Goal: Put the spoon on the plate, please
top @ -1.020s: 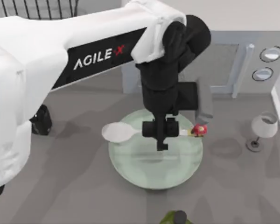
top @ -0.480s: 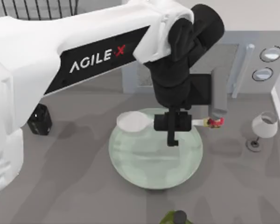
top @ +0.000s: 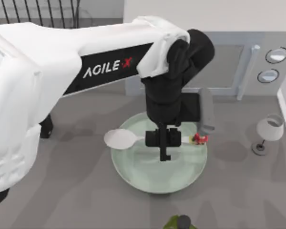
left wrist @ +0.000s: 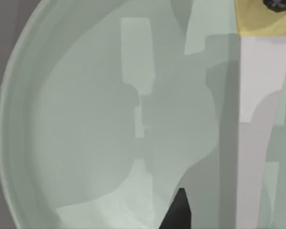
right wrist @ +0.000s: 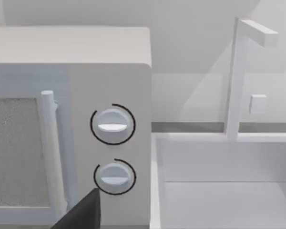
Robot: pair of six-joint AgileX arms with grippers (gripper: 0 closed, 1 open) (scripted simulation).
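The pale mint-green plate [top: 148, 177] lies at the middle of the table. My left gripper [top: 164, 145] hangs over the plate's back half, shut on the thin handle of the white spoon [top: 120, 138]. The spoon lies level across the plate. Its oval bowl juts past the plate's left rim and its red ornament [top: 199, 139] is over the right side. In the left wrist view the spoon handle [left wrist: 260, 81] runs close above the plate [left wrist: 76, 119]. I cannot tell whether spoon and plate touch. The right wrist view faces the microwave [right wrist: 71, 143].
A grey microwave [top: 229, 67] with two round knobs stands at the back right. A wine glass [top: 268, 131] is at the right, and a green bottle [top: 178, 223] at the front edge. A black object [top: 45, 126] sits at the left. A white sink [right wrist: 229, 181] adjoins the microwave.
My left gripper swung right and toward the back with the spoon, then came back left and forward. The spoon is again across the plate's back half.
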